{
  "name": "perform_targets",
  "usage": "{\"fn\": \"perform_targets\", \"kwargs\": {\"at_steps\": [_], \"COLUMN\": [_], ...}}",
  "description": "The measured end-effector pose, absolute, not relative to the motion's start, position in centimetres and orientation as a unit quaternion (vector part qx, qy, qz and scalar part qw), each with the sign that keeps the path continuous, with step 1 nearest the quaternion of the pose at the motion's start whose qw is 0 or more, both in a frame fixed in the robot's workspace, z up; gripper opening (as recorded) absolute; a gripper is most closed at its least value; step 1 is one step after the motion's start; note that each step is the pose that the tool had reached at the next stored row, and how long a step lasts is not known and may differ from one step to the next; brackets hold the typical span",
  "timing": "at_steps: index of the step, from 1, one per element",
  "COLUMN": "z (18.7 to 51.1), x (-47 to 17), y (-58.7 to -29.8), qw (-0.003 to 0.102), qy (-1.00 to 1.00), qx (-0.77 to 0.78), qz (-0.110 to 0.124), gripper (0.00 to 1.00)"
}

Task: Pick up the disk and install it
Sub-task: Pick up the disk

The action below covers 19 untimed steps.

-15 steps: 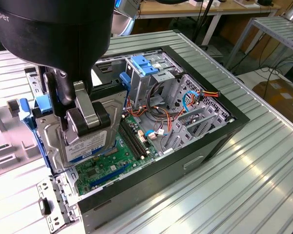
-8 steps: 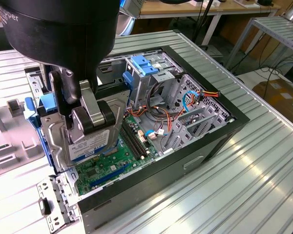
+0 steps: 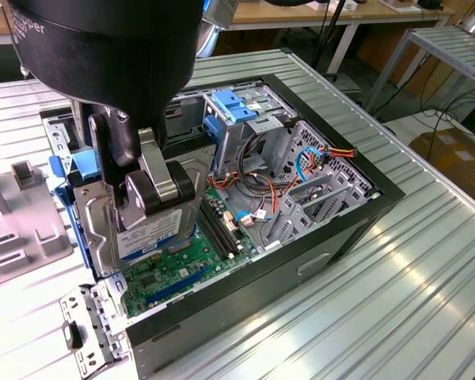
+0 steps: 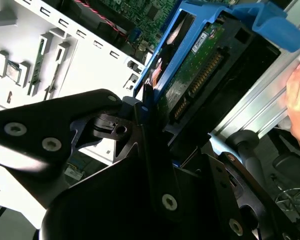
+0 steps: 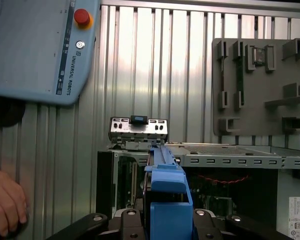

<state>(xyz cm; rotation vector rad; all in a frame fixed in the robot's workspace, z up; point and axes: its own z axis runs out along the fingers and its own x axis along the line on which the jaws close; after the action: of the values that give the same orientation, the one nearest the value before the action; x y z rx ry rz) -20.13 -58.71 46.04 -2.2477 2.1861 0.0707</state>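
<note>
On the ribbed metal bench lies an open black computer case, its side panel off and its inside facing up. Over the end of the case at the exterior view's left hangs the arm's dark body, and below it the tool is clenched on the disk, one finger pressed against the labelled face.

The disk stands on edge, silver with a blue-and-white label, and its lower edge is down near the green motherboard (whether the two touch cannot be told). Its blue carrier frames it on the side toward the exterior view's left. In the second wrist view the disk's other face shows, a green circuit board with a row of connector pins, and the carrier's blue rim runs along it. In the first wrist view the carrier's blue edge rises between the dark fingers.

Deeper in the case sits a drive cage with a light-blue latch, and beside it a bundle of red, orange and blue cables.

A grey fixture plate lies on the bench just beside the case. A person's hand rests near a grey pendant bearing a red button.
</note>
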Motion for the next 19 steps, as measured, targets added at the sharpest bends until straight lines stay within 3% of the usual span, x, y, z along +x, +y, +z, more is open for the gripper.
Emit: {"fn": "perform_targets", "kwargs": {"at_steps": [19], "z": [46.0], "x": [-18.9], "y": [-58.7], "qw": [0.003], "qy": [0.697], "qx": [-0.717], "qz": [0.023], "gripper": [0.36]}}
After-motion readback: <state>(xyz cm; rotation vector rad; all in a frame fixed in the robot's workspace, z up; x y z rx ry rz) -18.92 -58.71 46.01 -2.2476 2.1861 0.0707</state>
